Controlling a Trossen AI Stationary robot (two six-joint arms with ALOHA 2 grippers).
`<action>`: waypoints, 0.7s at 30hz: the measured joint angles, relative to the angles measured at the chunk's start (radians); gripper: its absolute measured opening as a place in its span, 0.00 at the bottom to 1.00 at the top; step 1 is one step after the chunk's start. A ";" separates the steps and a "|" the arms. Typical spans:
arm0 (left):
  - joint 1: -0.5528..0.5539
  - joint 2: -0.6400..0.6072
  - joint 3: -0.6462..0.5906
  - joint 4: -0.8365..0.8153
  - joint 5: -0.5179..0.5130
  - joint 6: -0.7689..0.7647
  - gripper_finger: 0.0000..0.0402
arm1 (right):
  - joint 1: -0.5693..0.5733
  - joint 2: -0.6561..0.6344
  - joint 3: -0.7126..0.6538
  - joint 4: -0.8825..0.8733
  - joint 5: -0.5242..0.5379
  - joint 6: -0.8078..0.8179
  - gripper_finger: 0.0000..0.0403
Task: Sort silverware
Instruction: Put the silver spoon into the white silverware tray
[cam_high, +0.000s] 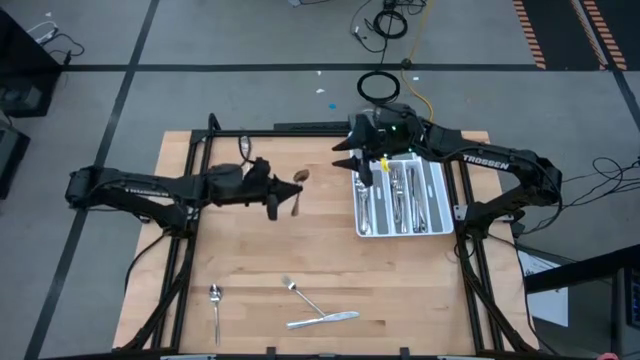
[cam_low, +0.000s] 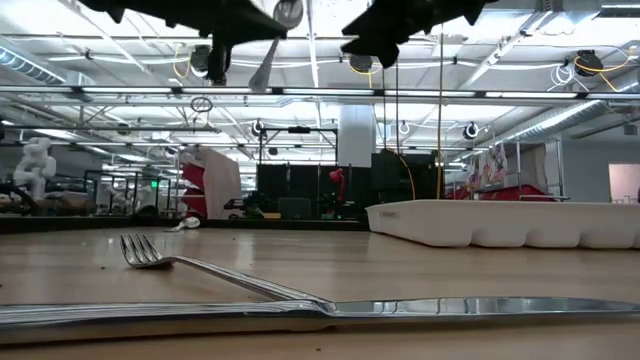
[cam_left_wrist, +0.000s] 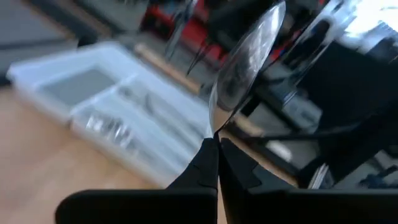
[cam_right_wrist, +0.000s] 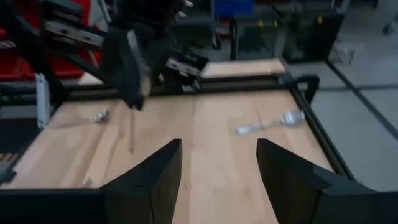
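While the left gripper (cam_high: 272, 207), mid-frame, clamps a spoon (cam_high: 298, 190) by its handle, it should carry it level right to the tray (cam_high: 437, 226); the right gripper (cam_high: 352, 163), fingers apart, hovers there.

I'm looking into a robotics lab or industrial test hall, not a home. My wooden surface (cam_high: 320, 255) sits in a black metal frame (cam_high: 190, 160) on a grey concrete floor (cam_high: 200, 40) marked with dark tape lines and orange-striped hazard tape (cam_high: 530, 30). Loose cables (cam_high: 385, 20) lie coiled on that floor. Across the room I see an open ceiling with beams and strip lights (cam_low: 330, 65), red equipment (cam_low: 205, 180), dark racks (cam_low: 400, 175), and a white humanoid-looking machine (cam_low: 35, 165) far off.
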 joint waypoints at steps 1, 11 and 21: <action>0.005 0.002 0.000 0.035 -0.001 0.011 0.00 | 0.006 0.000 0.000 0.022 -0.001 0.004 0.49; 0.061 0.075 0.000 0.182 -0.002 0.023 0.00 | 0.095 0.000 0.000 0.181 -0.002 -0.001 0.49; 0.075 0.183 0.000 0.424 0.073 0.023 0.00 | 0.116 0.000 0.000 0.199 0.005 -0.001 0.49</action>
